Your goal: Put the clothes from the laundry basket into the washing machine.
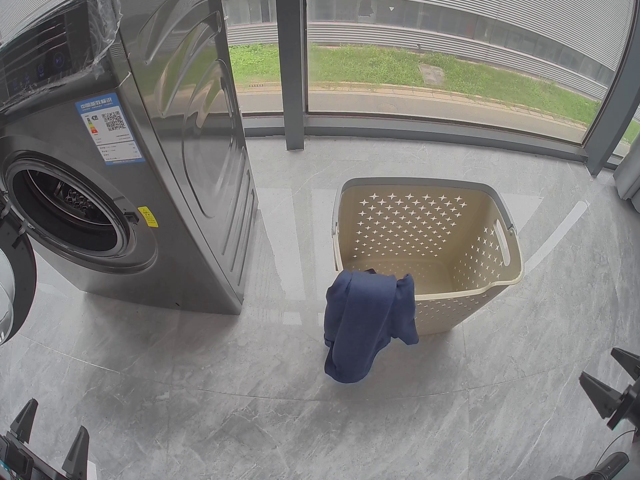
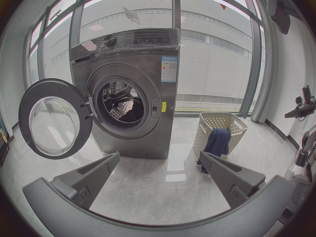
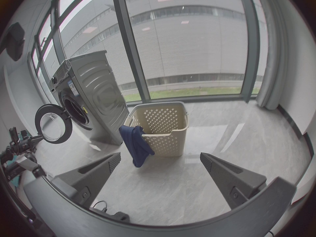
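A cream laundry basket (image 1: 467,281) stands on the grey floor to the right of the washing machine (image 1: 167,168). A dark blue garment (image 1: 363,325) hangs over the basket's near left rim and down its outside. The machine's round door (image 2: 54,119) is swung open, baring the drum (image 2: 121,104). My left gripper (image 1: 52,435) is open and empty at the lower left, well short of the machine. My right gripper (image 1: 617,378) is open and empty at the lower right, away from the basket. Both wrist views show the basket (image 2: 219,130) (image 3: 164,129) and the garment (image 2: 217,142) (image 3: 135,144) ahead.
Tall windows with a dark pillar (image 1: 291,58) run behind the machine and basket. A pale curtain (image 3: 273,66) hangs at the right wall. Bare floor lies between the grippers and the basket.
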Controlling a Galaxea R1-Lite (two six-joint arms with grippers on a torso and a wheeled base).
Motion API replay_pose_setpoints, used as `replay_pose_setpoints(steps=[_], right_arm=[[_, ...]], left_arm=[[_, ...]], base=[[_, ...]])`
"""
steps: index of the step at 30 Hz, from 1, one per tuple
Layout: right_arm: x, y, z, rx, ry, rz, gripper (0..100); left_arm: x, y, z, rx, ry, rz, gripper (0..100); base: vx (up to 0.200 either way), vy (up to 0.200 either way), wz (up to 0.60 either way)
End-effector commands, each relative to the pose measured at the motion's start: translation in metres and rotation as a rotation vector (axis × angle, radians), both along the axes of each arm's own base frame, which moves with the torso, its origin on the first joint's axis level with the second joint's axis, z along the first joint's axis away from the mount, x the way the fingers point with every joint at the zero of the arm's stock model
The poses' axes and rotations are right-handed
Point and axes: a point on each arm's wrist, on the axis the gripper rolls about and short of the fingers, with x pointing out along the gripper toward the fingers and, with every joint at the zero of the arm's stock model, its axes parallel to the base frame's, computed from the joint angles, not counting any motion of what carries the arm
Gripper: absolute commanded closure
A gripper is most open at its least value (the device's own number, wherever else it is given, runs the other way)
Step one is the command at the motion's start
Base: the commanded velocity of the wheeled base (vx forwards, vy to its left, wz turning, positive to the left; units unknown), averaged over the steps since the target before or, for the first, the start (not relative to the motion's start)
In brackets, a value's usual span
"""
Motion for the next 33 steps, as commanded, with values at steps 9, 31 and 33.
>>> replay_pose_setpoints(steps=[9,31,33], right_arm=[[0.115,0.047,-0.028,0.051,0.393,0.274,0],[0.159,0.125,-0.059,0.015,0.347,0.252,0],[0.164,0.128,-0.06,0.019,0.338,0.251,0]], left_arm=[[0.0,0.0,-0.005,-0.007,0.003,0.002,0],[0.0,0.0,-0.005,-0.018,0.003,0.005,0],[0.0,0.0,-0.005,-0.019,0.003,0.007,0]], base=[[0.0,0.0,0.0],[0.0,0.0,0.0],[0.0,0.0,0.0]])
